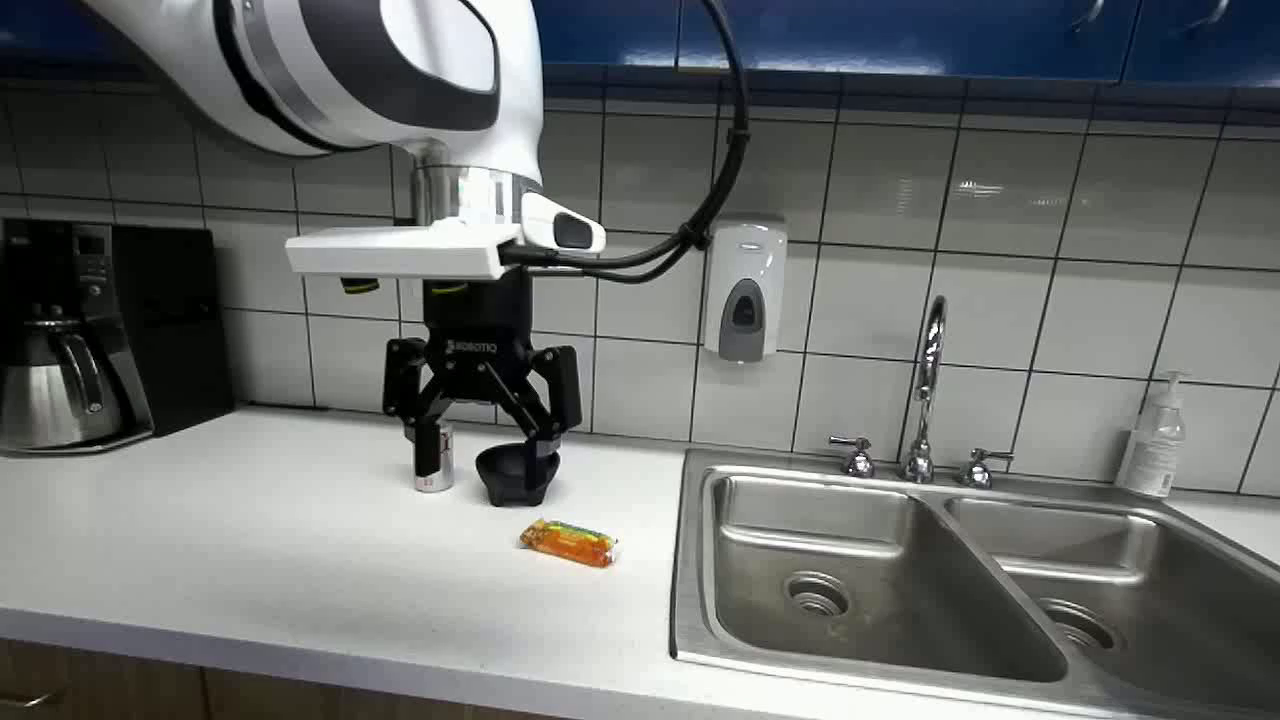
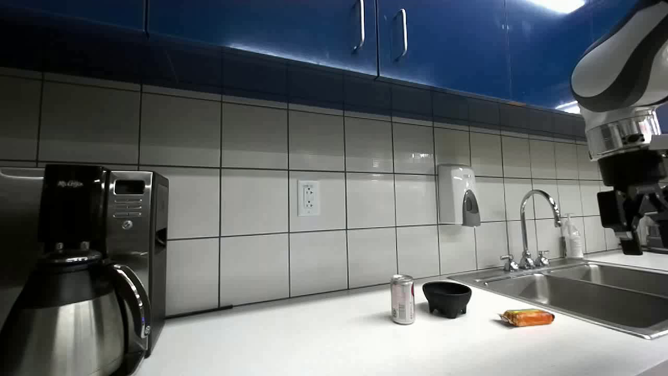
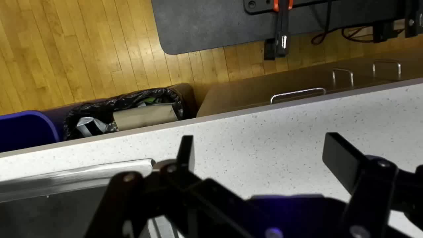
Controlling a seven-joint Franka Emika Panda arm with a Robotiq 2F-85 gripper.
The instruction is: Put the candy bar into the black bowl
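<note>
Wrist view has a pale, speckled surface [image 3: 264,142] across the middle of the frame, a steel sink [image 3: 77,173] at lower left and, beyond the surface's edge, a black-lined bin [image 3: 188,100] holding a tan piece [image 3: 145,116] and silvery scraps [image 3: 91,126]. In an exterior view a coffee maker [image 2: 130,240] fills the lower left. The fingers [image 3: 343,162] are spread wide and hold nothing, only surface showing between them. In an exterior view the fingers [image 1: 428,450] cover part of the black bowl [image 1: 503,478] and the can [image 1: 435,484], by line of sight alone. The bowl stands just right of the can, its floor hidden, so I cannot tell what it holds. In both exterior views the candy bar [image 1: 570,543] lies flat on the surface near the bowl, to its right. In an exterior view the fingers [image 2: 631,243] hang well apart, to its upper right.
</note>
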